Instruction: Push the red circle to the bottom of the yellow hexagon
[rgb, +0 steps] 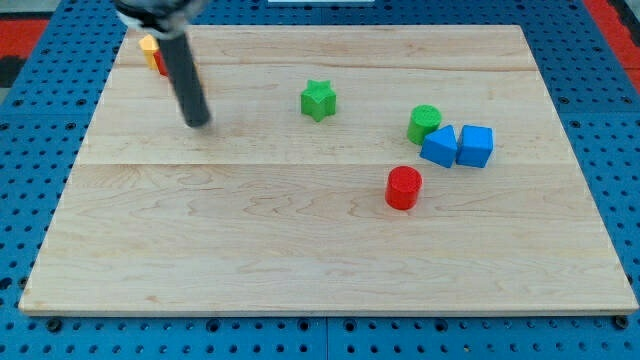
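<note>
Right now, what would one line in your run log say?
my tip: upper left, touching no block | red circle: right of centre, unpushed | yellow block: top left, partly behind rod

No text, label, brand, number or sign can be read on anything here.

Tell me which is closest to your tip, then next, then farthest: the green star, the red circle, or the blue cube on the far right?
From my tip, near the view's upper left:
1. green star, toward the top middle, right of the tip.
2. red circle, lower, right of centre.
3. blue cube, farthest, on the view's right.
</note>
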